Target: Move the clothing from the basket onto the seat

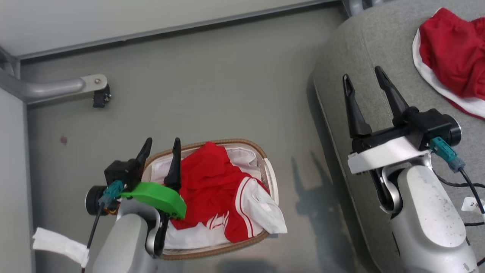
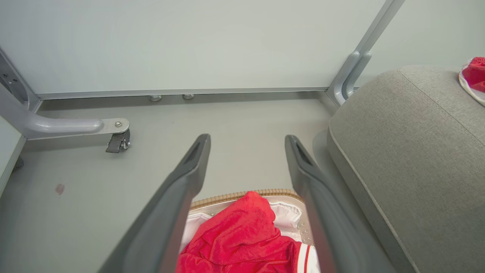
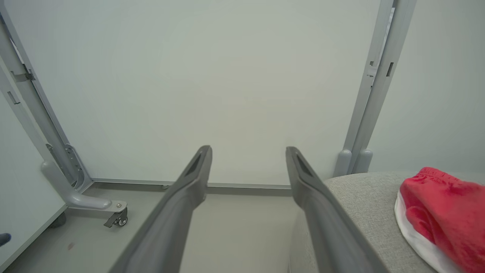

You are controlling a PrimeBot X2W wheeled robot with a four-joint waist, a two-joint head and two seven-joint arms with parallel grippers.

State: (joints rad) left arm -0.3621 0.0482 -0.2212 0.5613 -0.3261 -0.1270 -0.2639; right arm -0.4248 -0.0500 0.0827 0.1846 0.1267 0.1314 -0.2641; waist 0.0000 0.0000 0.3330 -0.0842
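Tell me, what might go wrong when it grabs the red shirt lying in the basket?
1. The jersey lies on the loose white liner; the open left tool, hovering over the basket's left rim, might pinch both and drag the basket along.
2. A white sleeve drapes over the rim's right side, so it could snag on lifting.
3. The seat has a rounded edge; a jersey dropped near it may slide to the floor.

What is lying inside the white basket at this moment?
Inside the basket, a red jersey with white striped sleeves lies on the white liner. Whatever is beneath it is covered.
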